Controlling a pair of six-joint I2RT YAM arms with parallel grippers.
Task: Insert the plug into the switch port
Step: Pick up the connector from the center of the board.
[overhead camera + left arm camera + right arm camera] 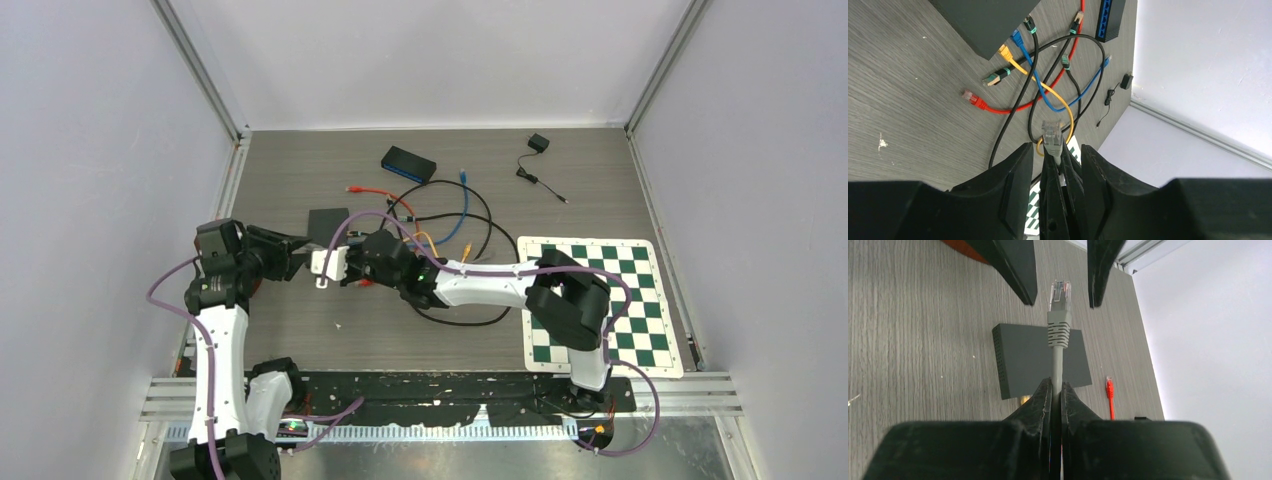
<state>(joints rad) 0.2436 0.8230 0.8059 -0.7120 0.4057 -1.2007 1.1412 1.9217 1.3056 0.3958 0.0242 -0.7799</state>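
Observation:
My right gripper (pixel 1056 384) is shut on the grey cable just behind a grey plug (pixel 1059 310) with a clear tip, and holds it above the table. In the left wrist view the plug (pixel 1051 136) points out from between my open left gripper (pixel 1054 148), whose fingers (pixel 1017 167) stand on either side of the right gripper's tips without touching the plug. In the top view the left gripper (pixel 292 255) and right gripper (pixel 325 267) meet tip to tip. A dark grey switch box (pixel 328 225) lies flat just beyond them, and it also shows below the plug (pixel 1040 360).
A black switch with blue ports (pixel 408 163) sits farther back. Loose red (pixel 979 102), blue (pixel 1048 102), yellow (pixel 1015 62) and black cables tangle between the switches. A black power adapter (pixel 538 143) lies at the back right. A green checkered mat (pixel 600 300) lies at the right.

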